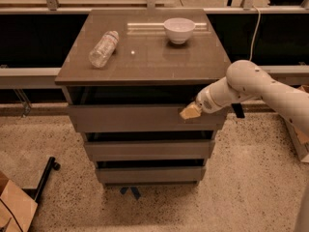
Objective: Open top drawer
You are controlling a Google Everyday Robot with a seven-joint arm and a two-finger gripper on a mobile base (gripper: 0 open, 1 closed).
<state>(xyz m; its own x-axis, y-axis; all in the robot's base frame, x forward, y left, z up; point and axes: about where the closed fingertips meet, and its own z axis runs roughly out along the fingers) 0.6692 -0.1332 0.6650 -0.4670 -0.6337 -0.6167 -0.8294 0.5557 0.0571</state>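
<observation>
Top drawer is sitting just under the counter front edge, its panel sticking out past that edge with a dark gap showing above it. It's looking partly open, with more pulling probably left. Pincer is resting at the panel's top rim near the counter's front right corner; it's a bit under half open and closing, can't tell whether it's gripping. Arm is reaching in from beyond the counter's right edge, elbow bent, wrist angling down toward the panel.
</observation>
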